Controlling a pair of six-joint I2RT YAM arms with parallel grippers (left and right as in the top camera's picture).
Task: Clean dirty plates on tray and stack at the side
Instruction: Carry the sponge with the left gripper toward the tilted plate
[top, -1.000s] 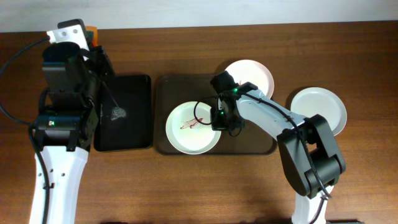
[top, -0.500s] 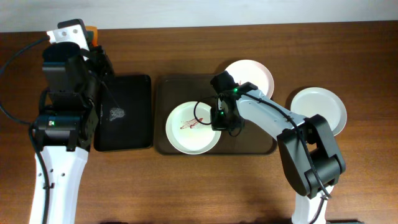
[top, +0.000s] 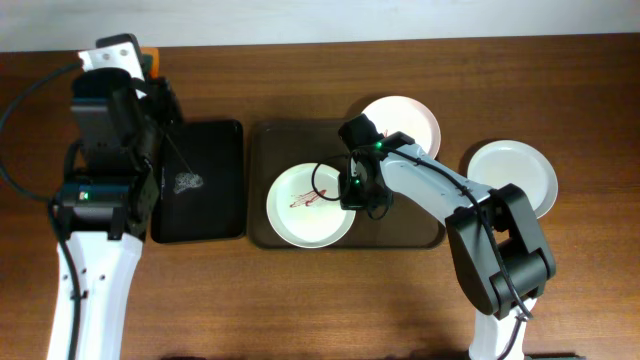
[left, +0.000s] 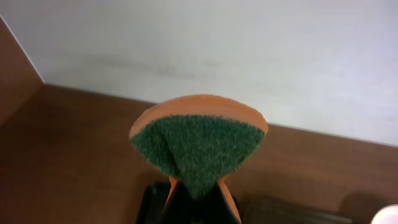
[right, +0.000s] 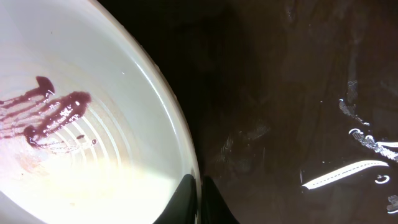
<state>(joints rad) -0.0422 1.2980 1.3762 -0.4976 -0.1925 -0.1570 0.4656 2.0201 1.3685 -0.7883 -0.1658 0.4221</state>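
While the left gripper hangs over the far left part of the table, its fingers are clamped on a folded sponge, green scouring face outward and orange backing along the edge. Nearer and to its right lies a glossy black tray with a small pale patch on it; what that patch is I cannot tell. Just beside the black tray sits the brown tray. On its left half rests a plate with thin dark-red smears at the centre. The right gripper is down at this plate's right rim, its fingers pressed together on the rim, one inside and one outside over the tray floor. A second plate lies at the brown tray's far right corner, overlapping its rim and partly hidden by the right arm. A third plate rests on the table to the right of the brown tray, apart from it
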